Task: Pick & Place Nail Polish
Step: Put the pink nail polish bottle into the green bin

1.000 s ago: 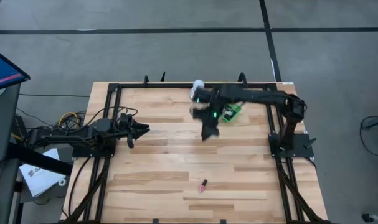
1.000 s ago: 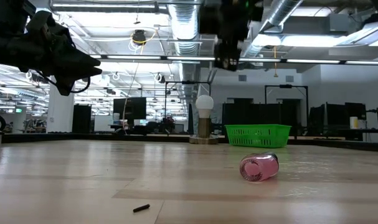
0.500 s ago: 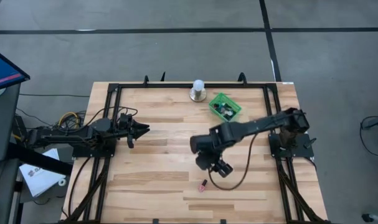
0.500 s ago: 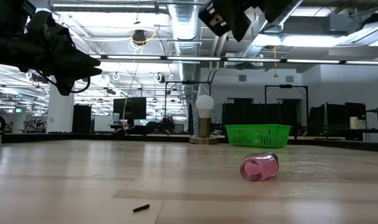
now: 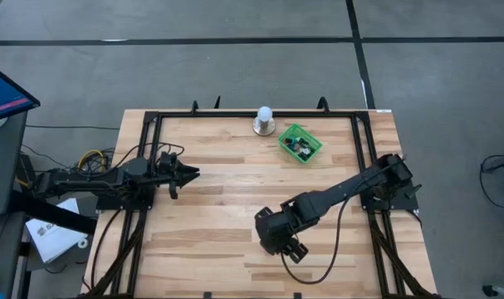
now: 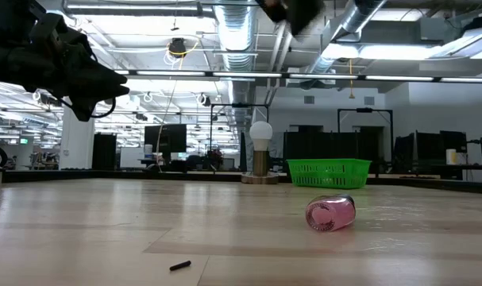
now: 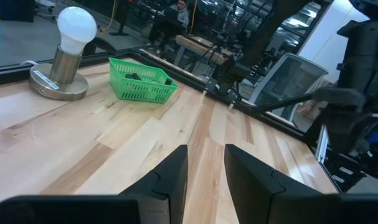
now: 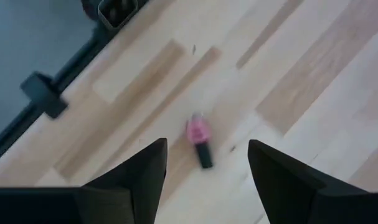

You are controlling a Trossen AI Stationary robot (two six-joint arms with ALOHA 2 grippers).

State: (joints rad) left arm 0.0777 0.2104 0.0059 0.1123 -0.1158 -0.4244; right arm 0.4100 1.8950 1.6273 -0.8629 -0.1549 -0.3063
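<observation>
High view: the right gripper [image 5: 282, 242] hangs over the near middle of the table [image 5: 218, 208], hiding the 1 loose bottle beneath it. The left gripper [image 5: 183, 173] waits well apart by the left edge, so the right arm is nearer. The green basket [image 5: 300, 143] sits at the far side.

Low view: the pink nail polish bottle [image 6: 331, 214] lies on its side, touching the wood, 1 end facing the camera.

Left wrist view: its fingers [image 7: 174, 177] stand slightly apart, holding nothing.

Right wrist view: the bottle lies between the spread fingers [image 8: 145, 174], below them; its long axis runs slantwise across the boards, dark cap [image 8: 205, 156] pointing toward the gripper.
</observation>
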